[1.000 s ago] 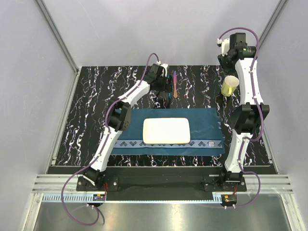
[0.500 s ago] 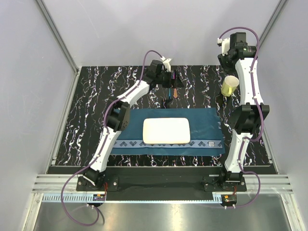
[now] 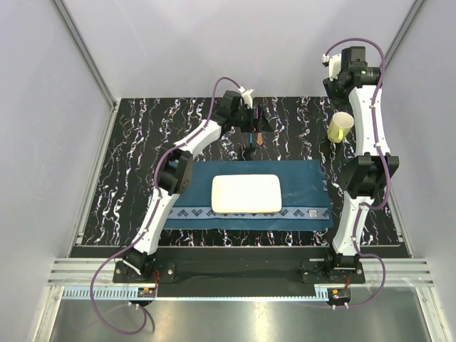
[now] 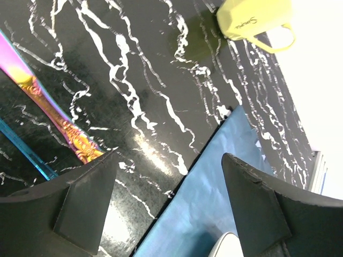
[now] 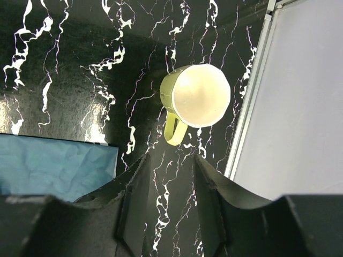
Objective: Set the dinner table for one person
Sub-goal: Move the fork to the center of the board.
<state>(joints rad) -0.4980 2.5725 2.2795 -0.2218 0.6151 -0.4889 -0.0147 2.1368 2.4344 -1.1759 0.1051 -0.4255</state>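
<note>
Top external view, change: my left arm point(image 3: 203, 139) has swung right, from beside the iridescent pink-gold metal utensil handle point(image 4: 64, 128) to over it; I judge a pickup is next.
Left fingers point(image 4: 86, 209): spread wide, empty, handle just beside one.
Left arm pose: stretched far, wrist tipped down.
Right fingers point(image 5: 134, 214): half-parted, empty, above the pale yellow mug point(image 5: 195, 96).
Black white-veined marble tabletop point(image 3: 135, 164): under both arms, bearing teal cloth placemat point(image 3: 306, 182).

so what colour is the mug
The mug is pale yellow, clearest in the right wrist view.
</note>
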